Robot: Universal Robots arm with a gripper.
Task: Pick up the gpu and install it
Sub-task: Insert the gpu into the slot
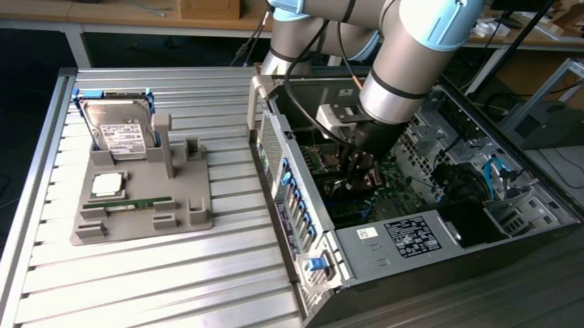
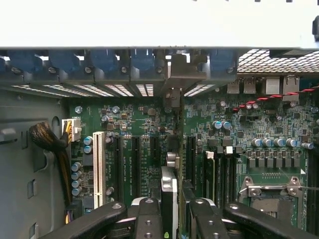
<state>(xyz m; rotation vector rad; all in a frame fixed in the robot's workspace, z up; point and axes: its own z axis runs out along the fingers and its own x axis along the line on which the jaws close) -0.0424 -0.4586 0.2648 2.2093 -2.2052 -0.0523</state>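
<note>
Inside the open PC case (image 1: 301, 225) right now, the gripper (image 1: 363, 179) is lowered over the motherboard (image 1: 401, 195), w/ the gpu (image 2: 169, 191) pinched between its fingers (image 2: 148, 219). In the wrist view the card runs edge-on, straight away from the camera btwn the two black finger assemblies, and its silver bracket (image 2: 174, 82) stands at the rear wall of the case, in line w/ the row of blue slot clips (image 2: 102, 59). The card's lower edge sits over the board among the dark expansion slots, beside the white slot (image 2: 98, 169); whether it's fully seated can't be told. A bundle of yellow/black cables (image 2: 52, 144) plugs into a white connector near the board's edge, and the empty CPU socket (image 2: 269, 191) shows on the far side.

Outside the case, toward the exterior view's left, the grey parts tray (image 1: 141, 219) lies on the slatted metal table (image 1: 137, 287). It holds the hard drive (image 1: 119, 130) leaning upright in its cradle, a CPU (image 1: 108, 183) lying flat, and a narrow green memory stick (image 1: 128, 203) just below that. All of these are well apart from the gripper.
</note>
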